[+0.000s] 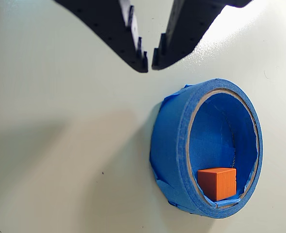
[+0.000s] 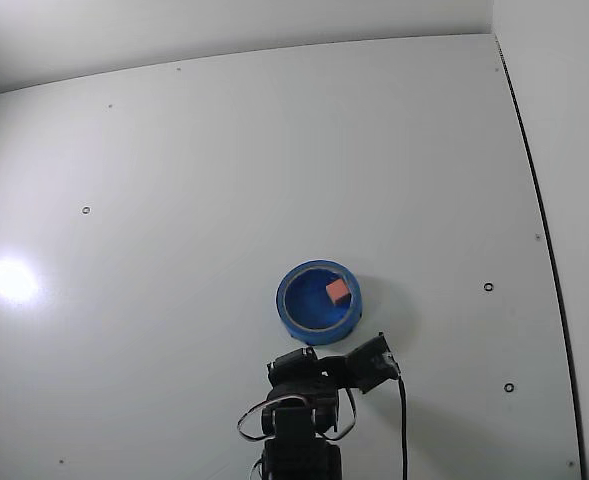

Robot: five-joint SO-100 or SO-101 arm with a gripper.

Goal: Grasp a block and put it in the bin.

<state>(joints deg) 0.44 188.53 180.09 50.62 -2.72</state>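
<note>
block point(image 1: 217, 183) is inside the bin point(image 1: 174, 145), resting on the bin floor against the inner wall. In the fixed view the block point(image 2: 338, 291) sits toward the right/upper side of the bin point(image 2: 299, 322), not centred. Looks like it landed where it was let go and stopped at the wall; the thick rim holds it in.

The bin reads as a wide roll of blue tape with a blue lined floor (cardboard core edge visible as a pale ring in the wrist view). It sits flat on the white table point(image 2: 174, 200), nothing else around it. Some tape edges on the outer wall are loose and ragged, which doesn't matter for the task.

gripper point(image 1: 149, 65): empty, fingertips nearly together with only a thin gap between them. It hangs over bare table just beside the bin's rim, not touching bin or block. Serrated inner edges visible on both fingers point(image 1: 133, 48), nothing caught in them.

In the fixed view the arm point(image 2: 304, 420) is folded back at the bottom edge, below the bin, with a cable running down its right side. The gripper itself isn't separable from the dark arm body there.

Judgement: task is effectively done. Block is in, the gripper is clear of the bin. No second block visible in either view, so no next grasp to line up. Only risk would be clipping the bin rim on any further move (it's light and would slide easily).
</note>
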